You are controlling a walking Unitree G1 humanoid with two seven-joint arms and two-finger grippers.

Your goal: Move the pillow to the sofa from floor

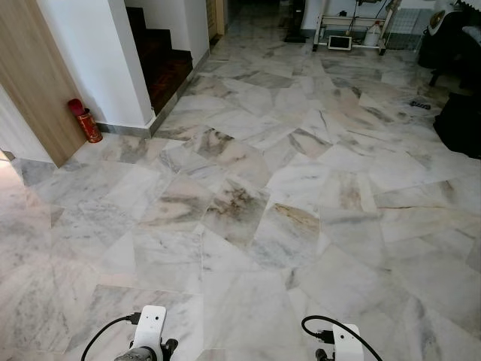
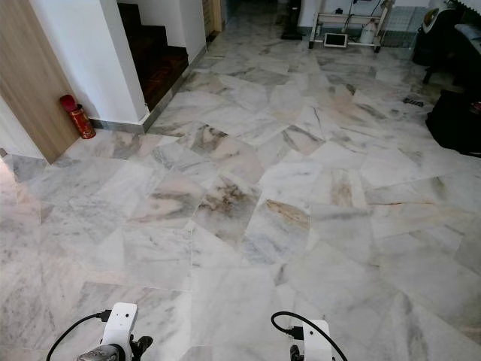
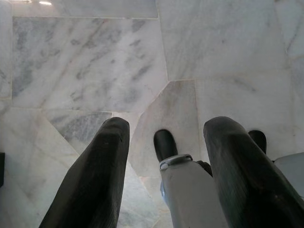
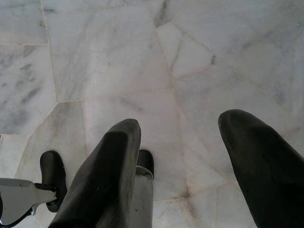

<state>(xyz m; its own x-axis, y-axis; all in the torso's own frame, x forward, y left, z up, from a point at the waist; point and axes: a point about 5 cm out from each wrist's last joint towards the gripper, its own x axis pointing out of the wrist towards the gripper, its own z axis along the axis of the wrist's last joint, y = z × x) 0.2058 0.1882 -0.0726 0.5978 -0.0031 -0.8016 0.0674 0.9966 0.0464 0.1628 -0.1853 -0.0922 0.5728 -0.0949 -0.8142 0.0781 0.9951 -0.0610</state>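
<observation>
In the left eye view, the robot is looking down at a marble floor (image 1: 248,195) of grey and white tiles. The white wrist of the left arm (image 1: 150,325) and the white wrist of the right arm (image 1: 347,340) are peeking in low down, each with a black cable. Far ahead of the left arm, a red can (image 1: 86,122) is standing by a white wall (image 1: 94,60), with dark stairs (image 1: 161,56) just past it. Far ahead of the right arm, a black bag (image 1: 460,124) is sitting on the floor. I cannot see the pillow or the sofa.

In the right eye view, a white rack (image 2: 347,26) is standing far away, straight ahead.

In the left wrist view, the left tool (image 3: 166,142) is hanging over the floor with its two black fingers spread apart, holding nothing. The robot's black feet are standing below it.

In the right wrist view, the right tool (image 4: 180,137) is hanging wide open too, holding nothing.
</observation>
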